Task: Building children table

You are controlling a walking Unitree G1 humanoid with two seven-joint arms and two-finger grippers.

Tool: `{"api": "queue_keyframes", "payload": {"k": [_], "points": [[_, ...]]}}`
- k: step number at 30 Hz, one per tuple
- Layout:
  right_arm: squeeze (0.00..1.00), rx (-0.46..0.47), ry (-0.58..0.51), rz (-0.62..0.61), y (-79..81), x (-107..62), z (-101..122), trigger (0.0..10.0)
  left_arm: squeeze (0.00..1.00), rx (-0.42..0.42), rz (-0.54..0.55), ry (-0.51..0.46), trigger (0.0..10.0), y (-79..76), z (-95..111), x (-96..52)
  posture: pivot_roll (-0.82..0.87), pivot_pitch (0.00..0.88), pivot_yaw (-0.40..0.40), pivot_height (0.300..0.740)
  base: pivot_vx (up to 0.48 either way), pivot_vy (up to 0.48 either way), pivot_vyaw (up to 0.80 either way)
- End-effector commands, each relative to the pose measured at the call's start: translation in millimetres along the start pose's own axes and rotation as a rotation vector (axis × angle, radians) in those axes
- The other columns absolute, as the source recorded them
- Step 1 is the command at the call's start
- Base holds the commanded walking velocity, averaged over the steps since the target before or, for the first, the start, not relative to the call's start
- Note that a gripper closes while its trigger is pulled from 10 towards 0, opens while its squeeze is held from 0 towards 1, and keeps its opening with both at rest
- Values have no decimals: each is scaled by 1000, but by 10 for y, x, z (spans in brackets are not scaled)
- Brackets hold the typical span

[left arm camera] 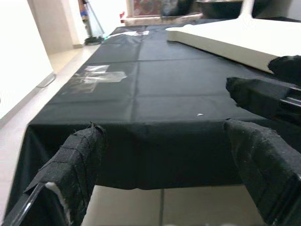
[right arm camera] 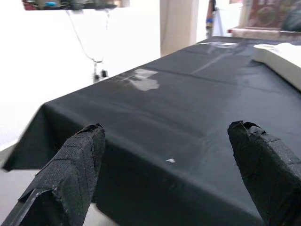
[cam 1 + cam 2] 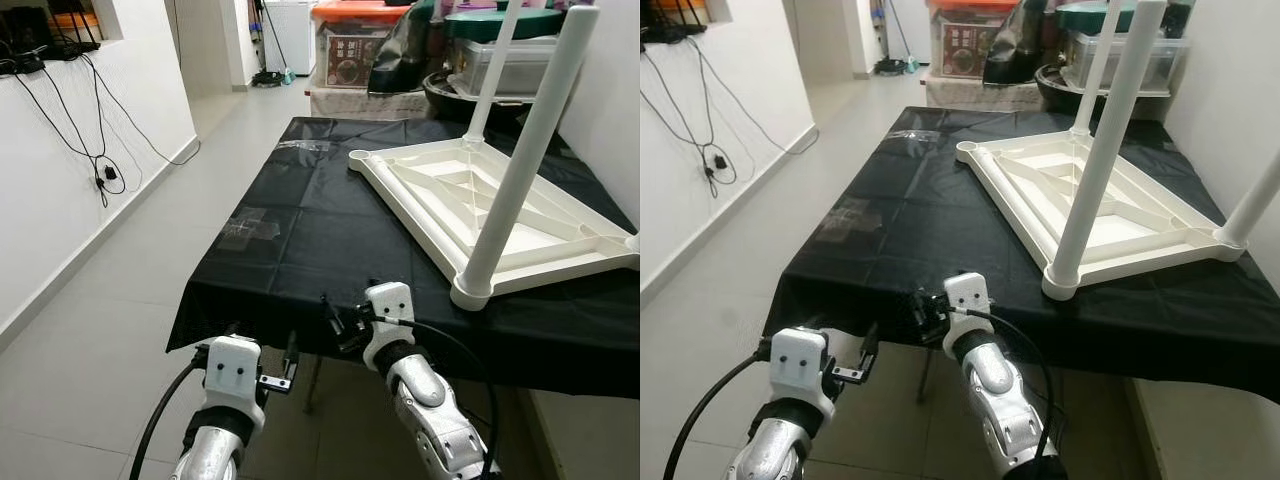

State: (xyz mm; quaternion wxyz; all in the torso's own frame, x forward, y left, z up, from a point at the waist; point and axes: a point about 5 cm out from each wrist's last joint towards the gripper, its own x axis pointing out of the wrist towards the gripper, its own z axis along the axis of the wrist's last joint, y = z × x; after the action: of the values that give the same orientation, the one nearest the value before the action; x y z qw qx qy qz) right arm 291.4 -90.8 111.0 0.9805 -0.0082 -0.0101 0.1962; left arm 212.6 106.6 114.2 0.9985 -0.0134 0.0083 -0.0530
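- Two grippers hang at the near edge of the black-covered table (image 3: 300, 240), both higher than its top and in front of the drape of the cloth.
- Left gripper (image 1: 162, 155): fingers spread wide apart with nothing between them; its fingertips (image 1: 77, 160) are wrapped in black tape. It sits just in front of the table's near edge, toward the near left corner.
- Right gripper (image 2: 169, 165): also spread wide and empty, its taped fingertips (image 2: 70, 165) pointing at the table's near edge. It sits close to that edge, just right of the left gripper.
- Children's table (image 3: 480, 215): white plastic, lying upside down on the right half of the black-covered table, its ribbed underside facing up. It lies flat on the cloth.
- White legs: one leg (image 3: 525, 150) stands in the near corner socket and leans toward the far right; a second leg (image 3: 492, 70) rises from the far corner; a third (image 3: 1255, 205) stands at the right corner.
- Clear tape patch (image 3: 250, 225): stuck to the cloth on the left half of the black-covered table; another patch (image 3: 305, 146) lies near the far edge.
- Storage boxes (image 3: 355, 45): stacked beyond the table's far end, beside a dark bag (image 3: 400, 50).
- Black cables (image 3: 90, 140): hanging down the white wall, well left of the table.
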Motion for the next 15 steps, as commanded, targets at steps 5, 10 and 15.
{"api": "queue_keyframes", "payload": {"k": [5,10,15], "points": [[0,42,-35,82,75,-58,100,10000,0,38,66,14,10000,65,7,-53,7,0,25,740,0,0,0],[0,32,-73,100,101,-92,199,10000,0,76,91,-1,10000,96,68,-92,1,0,26,740,0,0,0],[0,36,-91,104,122,-136,230,10000,0,78,113,2,10000,106,74,-125,0,0,25,740,0,0,0]]}}
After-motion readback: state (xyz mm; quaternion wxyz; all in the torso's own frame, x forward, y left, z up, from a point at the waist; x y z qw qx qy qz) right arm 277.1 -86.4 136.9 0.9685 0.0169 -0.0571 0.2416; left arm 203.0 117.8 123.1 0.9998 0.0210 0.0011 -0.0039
